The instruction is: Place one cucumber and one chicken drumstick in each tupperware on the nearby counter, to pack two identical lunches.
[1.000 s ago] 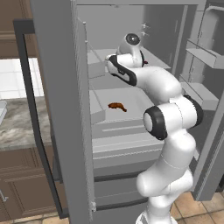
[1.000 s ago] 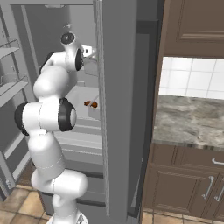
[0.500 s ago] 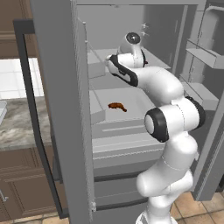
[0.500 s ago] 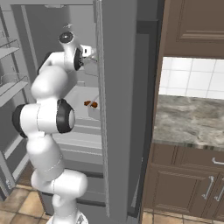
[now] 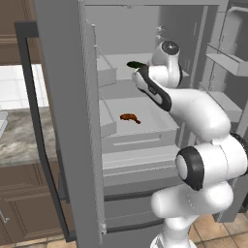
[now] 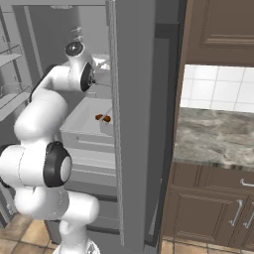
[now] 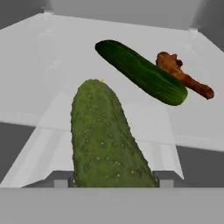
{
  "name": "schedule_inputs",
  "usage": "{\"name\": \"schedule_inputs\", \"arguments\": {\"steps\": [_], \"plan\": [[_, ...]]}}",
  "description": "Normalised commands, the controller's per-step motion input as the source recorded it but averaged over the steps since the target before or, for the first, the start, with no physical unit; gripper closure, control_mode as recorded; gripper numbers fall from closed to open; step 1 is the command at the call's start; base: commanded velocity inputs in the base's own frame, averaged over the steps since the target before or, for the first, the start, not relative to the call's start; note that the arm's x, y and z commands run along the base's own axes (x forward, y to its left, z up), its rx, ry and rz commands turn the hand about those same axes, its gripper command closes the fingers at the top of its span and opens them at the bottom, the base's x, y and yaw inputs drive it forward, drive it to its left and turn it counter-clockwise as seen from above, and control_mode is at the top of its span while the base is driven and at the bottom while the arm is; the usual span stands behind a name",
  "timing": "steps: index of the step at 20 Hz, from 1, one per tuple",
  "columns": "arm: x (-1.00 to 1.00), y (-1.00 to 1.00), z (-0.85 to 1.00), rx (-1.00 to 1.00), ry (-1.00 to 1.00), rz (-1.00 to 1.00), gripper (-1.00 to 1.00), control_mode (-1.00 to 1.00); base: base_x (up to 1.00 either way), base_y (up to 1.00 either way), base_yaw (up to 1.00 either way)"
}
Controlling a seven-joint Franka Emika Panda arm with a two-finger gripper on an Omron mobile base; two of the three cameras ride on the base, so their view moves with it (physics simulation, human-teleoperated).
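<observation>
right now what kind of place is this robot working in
A home kitchen, most likely, with the arm reaching into an open fridge. Grey fridge shelves hold a chicken drumstick, a marbled stone counter sits over dark wooden cabinets, and white tiles line the wall.

Open grey fridge [image 5: 63, 121], pale shelves [image 5: 145, 114] inside; white tile backsplash [image 6: 213, 89]; brown cabinets [image 6: 208, 208] with silver handles [image 6: 237, 212].

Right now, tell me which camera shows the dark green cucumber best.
The hand view: the dark green cucumber lies whole on the fridge shelf, beside a chicken drumstick. The left base view catches only its dark tip; the right base view doesn't let me make it out.
</observation>
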Motion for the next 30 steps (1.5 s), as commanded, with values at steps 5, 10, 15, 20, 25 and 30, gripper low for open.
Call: {"name": "schedule_inputs", "arguments": {"steps": [5,10,15,20,25,30], "plan": [[-1.00,-0.36,0.00,0.00,-0.10,0.00,1.00,-1.00,0.00,0.00,0.00],[-0.20,-0.07,0.00,0.00,-0.02,0.00,1.00,1.00,-0.80,-0.21,0.00],[0.00,0.00,0.00,0.00,0.00,0.00,1.00,1.00,-1.00,0.03,0.00],[0.00,0.00,0.00,0.00,0.00,0.00,1.00,1.00,-1.00,0.46,0.00],[0.00,0.00,0.00,0.00,0.00,0.00,1.00,1.00,-0.92,0.84,0.00],[0.00,0.00,0.00,0.00,0.00,0.00,1.00,1.00,-0.76,1.00,-0.01]]}}
